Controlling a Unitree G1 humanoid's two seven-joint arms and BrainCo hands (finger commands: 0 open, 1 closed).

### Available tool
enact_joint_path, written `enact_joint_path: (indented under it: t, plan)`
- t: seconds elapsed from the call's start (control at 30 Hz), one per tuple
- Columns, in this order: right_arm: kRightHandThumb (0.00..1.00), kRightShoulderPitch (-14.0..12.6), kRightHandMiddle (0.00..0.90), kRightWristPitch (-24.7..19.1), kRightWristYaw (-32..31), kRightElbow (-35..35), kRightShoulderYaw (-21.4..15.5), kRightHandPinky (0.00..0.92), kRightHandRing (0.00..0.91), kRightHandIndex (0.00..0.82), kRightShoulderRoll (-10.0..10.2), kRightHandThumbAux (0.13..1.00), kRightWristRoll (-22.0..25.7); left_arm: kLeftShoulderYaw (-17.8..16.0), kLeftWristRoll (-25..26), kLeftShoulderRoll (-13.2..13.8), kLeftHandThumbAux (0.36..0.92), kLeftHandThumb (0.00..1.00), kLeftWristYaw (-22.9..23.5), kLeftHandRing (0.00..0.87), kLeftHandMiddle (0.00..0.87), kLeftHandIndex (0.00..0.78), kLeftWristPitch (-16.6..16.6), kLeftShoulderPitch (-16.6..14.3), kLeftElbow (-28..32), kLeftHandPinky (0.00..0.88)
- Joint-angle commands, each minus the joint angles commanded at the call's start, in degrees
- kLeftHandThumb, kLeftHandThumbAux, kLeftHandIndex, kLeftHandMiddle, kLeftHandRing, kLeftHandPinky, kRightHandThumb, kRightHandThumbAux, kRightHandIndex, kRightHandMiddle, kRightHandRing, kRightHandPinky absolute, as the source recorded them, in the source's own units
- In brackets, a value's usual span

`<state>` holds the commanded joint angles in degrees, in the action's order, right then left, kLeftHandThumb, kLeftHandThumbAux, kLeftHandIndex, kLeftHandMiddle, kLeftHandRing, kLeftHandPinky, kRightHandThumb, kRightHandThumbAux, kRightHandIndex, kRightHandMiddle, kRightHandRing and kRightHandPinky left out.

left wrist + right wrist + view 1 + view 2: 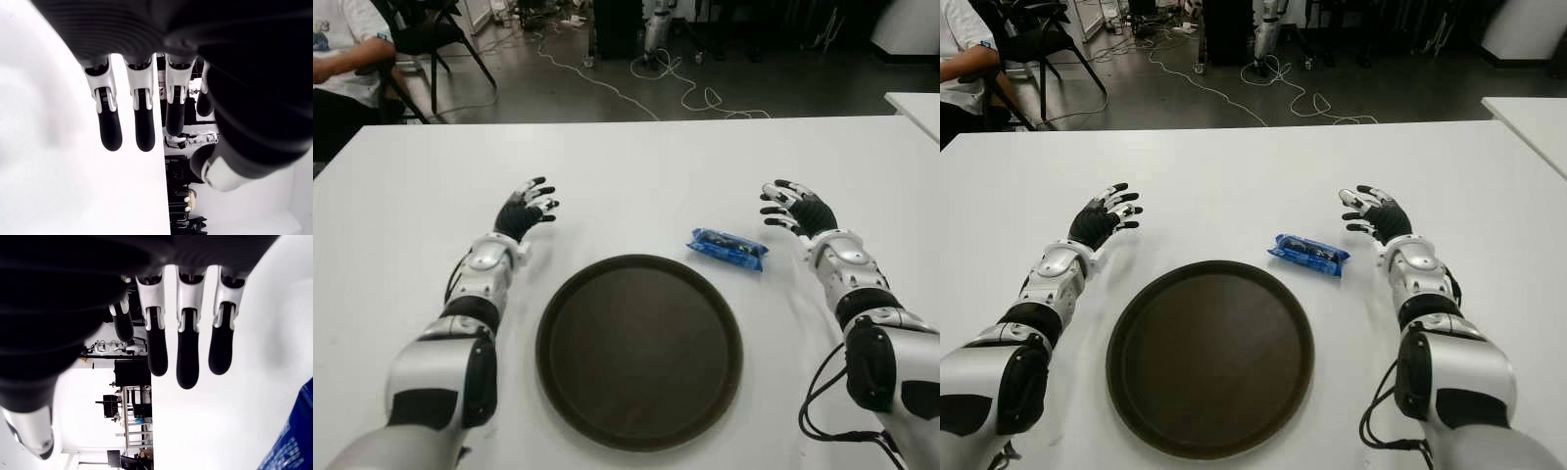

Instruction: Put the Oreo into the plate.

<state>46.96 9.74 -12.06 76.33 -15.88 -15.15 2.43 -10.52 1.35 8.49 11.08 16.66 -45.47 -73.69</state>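
Observation:
A blue Oreo packet (727,248) lies flat on the white table (636,176), just beyond the far right rim of a round dark brown plate (639,350). The plate holds nothing. My right hand (790,209) is open, fingers spread, a short way to the right of the packet and apart from it. A blue corner of the Oreo packet (293,445) shows in the right wrist view. My left hand (530,206) is open too, beyond the plate's left side, with nothing in its fingers (110,129).
A second white table's corner (915,106) shows at the far right. Beyond the table's far edge are a dark floor with loose cables (680,83), a black chair (431,39) and a seated person (337,59) at the far left.

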Motion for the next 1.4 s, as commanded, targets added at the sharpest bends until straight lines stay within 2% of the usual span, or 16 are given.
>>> enact_joint_path:
  t: [0.6,0.93,1.4]
  plan:
    - [0.0,0.03,0.356,-0.34,-0.06,0.06,0.14,0.452,0.424,0.211,-0.11,0.627,-0.03,-0.35,0.49,-0.16,0.732,0.071,0.04,0.243,0.191,0.114,0.34,0.15,0.0,0.305]
    - [0.005,0.06,0.363,-0.36,0.03,0.05,0.17,0.461,0.431,0.212,-0.11,0.648,-0.02,-0.4,0.53,-0.18,0.753,0.058,0.14,0.245,0.195,0.109,0.21,0.06,-0.03,0.318]
    - [0.019,-0.2,0.367,0.73,1.23,0.01,1.26,0.478,0.436,0.222,-0.15,0.645,-1.24,-0.31,0.37,-0.24,0.721,0.069,0.04,0.241,0.187,0.106,0.17,0.06,-0.02,0.313]
